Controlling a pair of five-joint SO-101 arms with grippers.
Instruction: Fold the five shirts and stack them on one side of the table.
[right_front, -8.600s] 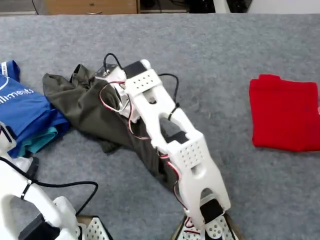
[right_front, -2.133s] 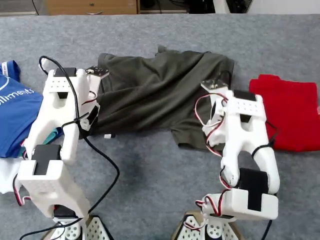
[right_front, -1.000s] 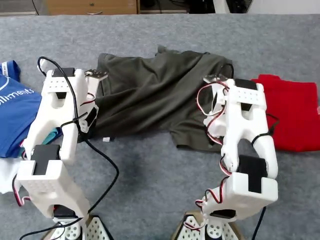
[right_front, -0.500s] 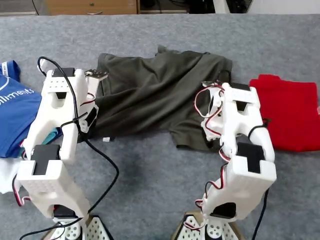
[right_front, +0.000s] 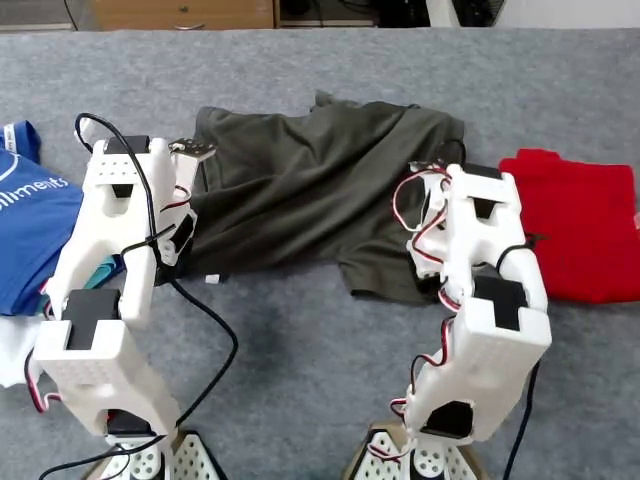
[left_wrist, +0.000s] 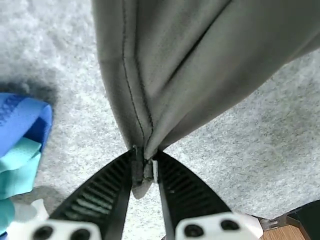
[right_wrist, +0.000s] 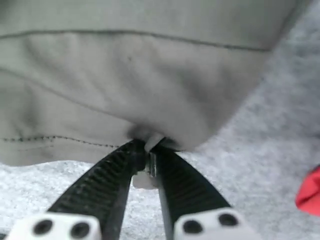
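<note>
The left gripper (left_wrist: 145, 169) is clenched on a seamed edge of the olive shirt (left_wrist: 190, 65), with the cloth pinched into a narrow fold right at its tips. The right gripper (right_wrist: 148, 159) grasps the opposite edge of the same shirt. A small tuck of fabric is caught between its ribbed black jaws, just short of a stitched hem.

Between the two grippers the shirt lies spread over the grey table (right_front: 330, 400), wrinkled rather than flat, and one lower flap hangs back toward the right arm's base. On the outer side of the right gripper, just beside it, lies a folded red shirt (right_front: 575, 225). Whether it touches the olive one is hard to tell. Out past the left gripper on its outer side, a blue shirt (right_front: 30, 230) is heaped over a teal cloth (left_wrist: 15, 165), possibly another shirt.

The olive shirt looks light and limp. It will probably drape from any held point and sag in the middle unless both ends rise together. A thin single-layer pinch could slip, so the doubled cloth at hems and seams seems the safer hold. The fuzzy table surface may drag on it.
</note>
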